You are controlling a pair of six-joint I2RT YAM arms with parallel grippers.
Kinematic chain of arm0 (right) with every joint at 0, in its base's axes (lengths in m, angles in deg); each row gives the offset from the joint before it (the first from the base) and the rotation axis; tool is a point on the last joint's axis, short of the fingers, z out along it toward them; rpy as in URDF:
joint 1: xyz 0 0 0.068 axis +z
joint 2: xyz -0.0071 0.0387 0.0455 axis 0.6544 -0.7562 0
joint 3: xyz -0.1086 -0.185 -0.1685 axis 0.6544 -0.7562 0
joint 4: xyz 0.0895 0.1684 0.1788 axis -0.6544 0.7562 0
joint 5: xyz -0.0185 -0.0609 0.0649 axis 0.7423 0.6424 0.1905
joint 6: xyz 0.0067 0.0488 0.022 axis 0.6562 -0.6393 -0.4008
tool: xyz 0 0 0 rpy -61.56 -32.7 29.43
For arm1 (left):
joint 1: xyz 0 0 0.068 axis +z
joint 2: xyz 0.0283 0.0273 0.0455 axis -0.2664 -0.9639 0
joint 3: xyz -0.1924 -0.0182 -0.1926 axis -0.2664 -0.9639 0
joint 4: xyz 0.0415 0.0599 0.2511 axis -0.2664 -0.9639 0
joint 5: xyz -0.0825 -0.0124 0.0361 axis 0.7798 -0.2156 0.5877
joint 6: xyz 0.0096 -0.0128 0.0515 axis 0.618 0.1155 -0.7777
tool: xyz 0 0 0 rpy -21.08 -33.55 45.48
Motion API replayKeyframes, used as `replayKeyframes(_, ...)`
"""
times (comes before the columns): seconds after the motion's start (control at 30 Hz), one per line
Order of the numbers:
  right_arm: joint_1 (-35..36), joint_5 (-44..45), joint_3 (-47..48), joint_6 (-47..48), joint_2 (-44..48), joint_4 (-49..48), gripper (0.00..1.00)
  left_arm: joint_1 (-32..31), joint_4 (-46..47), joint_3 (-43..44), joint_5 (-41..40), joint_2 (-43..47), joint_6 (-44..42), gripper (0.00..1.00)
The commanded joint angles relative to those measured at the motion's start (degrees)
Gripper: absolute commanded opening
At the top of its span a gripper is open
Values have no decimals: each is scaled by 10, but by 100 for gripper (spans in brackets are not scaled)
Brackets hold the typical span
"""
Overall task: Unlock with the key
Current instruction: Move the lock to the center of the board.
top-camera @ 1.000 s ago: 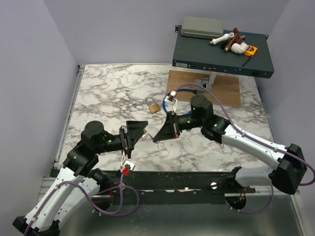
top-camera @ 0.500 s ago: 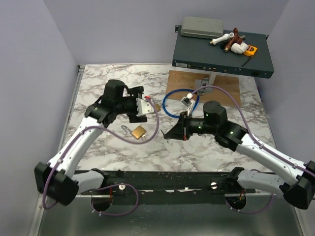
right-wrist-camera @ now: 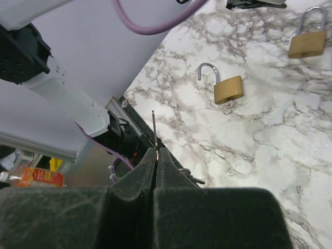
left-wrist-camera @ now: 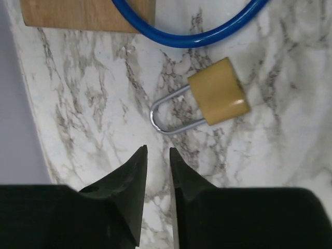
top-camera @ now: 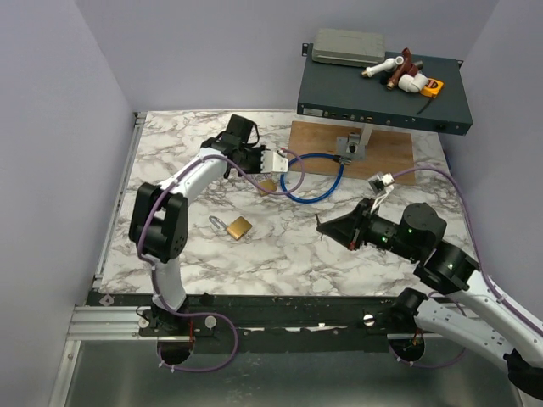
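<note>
Key (right-wrist-camera: 154,129) looks tiny, light, stiff and slippery, so it is best held low by its head. Right gripper (right-wrist-camera: 156,153) pinches it tight in the middle of its wrist view. Left gripper (left-wrist-camera: 157,150) is a little apart and empty.

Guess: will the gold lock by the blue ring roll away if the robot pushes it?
Probably not: the padlock lies flat on a broad side, so it would likely slide on the smooth marble table, not roll. It looks like solid metal, so it is likely heavy for its size. Its shackle seems stiff.
</note>
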Motion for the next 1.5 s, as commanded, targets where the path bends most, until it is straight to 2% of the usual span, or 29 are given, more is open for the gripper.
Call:
replayKeyframes(0.0, -3, 71, -9, -3, 18, 35, 1, -7, 35, 77, -71, -87, -32, 12)
replayKeyframes(0.07, -3, 83, -11, -6, 24, 37, 1, -16, 54, 81, -101, -111, -34, 7)
replayKeyframes(0.17, -2, 98, -19, -8, 33, 35, 1, -26, 75, 70, -126, -129, -39, 5)
replayKeyframes(0.47, -3, 101, 0, 7, 11, 33, 1, -57, 98, 8, -172, -145, -74, 5)
replayKeyframes(0.7, -3, 102, 8, 2, 24, 33, 1, -66, 80, 15, -179, -153, -70, 5)
replayKeyframes(0.9, -3, 109, 23, 1, 37, 45, 1, -78, 24, 38, -195, -163, -88, 5)
replayKeyframes(1.13, -3, 113, 45, 4, 51, 69, 1, -129, 33, -56, -203, -107, -116, 5)
replayKeyframes(1.3, -3, 114, 51, 1, 61, 85, 1, -152, -11, -57, -196, -101, -71, 6)
replayKeyframes(1.47, -3, 121, 53, -7, 84, 101, 1, -188, -8, -109, -169, -64, -38, 7)
